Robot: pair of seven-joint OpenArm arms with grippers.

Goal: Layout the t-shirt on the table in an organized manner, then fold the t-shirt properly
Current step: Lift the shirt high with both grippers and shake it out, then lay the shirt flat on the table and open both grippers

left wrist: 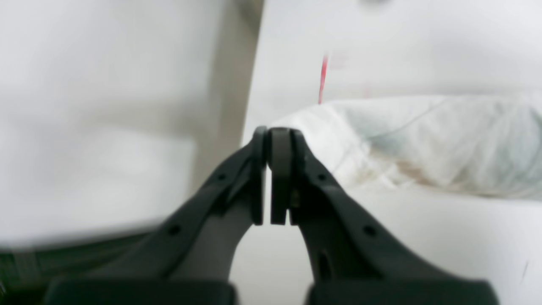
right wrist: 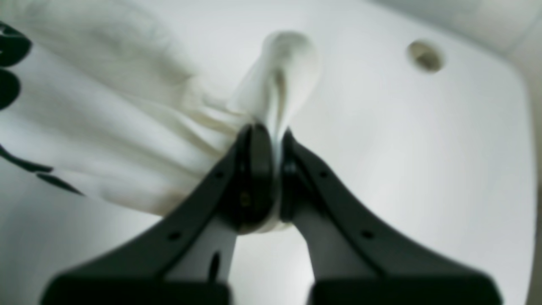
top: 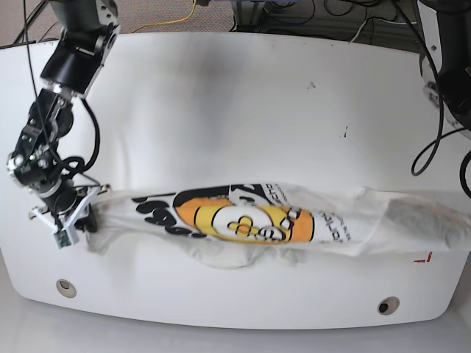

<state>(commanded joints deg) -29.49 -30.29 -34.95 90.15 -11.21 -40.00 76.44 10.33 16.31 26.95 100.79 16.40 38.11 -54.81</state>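
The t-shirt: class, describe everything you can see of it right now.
The t-shirt is off-white, soft cotton-like cloth, stretched into a long wrinkled band across the table's near half. Its orange-and-yellow flower print and black lettering face up. The right gripper is shut on a bunched end; the left gripper is shut on the other end.

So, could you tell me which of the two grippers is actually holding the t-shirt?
The right gripper, on the base view's left, has a bunch of the t-shirt pinched between its jaws. The left gripper is shut on the shirt's other end.
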